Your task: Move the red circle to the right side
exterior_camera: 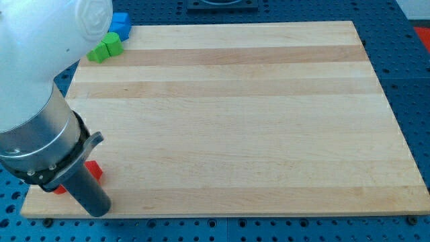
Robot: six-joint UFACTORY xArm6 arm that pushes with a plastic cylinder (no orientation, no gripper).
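A red block (95, 170) lies near the board's bottom left corner, mostly hidden behind my rod. A second bit of red (60, 189) shows on the rod's left side. Its shape cannot be made out, nor whether the two bits are one block. My tip (98, 210) rests at the bottom left of the wooden board (228, 114), just below and right beside the red block, seemingly touching it. The arm's white and grey body fills the view's left.
A green block (107, 48) and a blue block (120, 24) sit at the board's top left corner, partly behind the arm. A blue perforated table (410, 81) surrounds the board.
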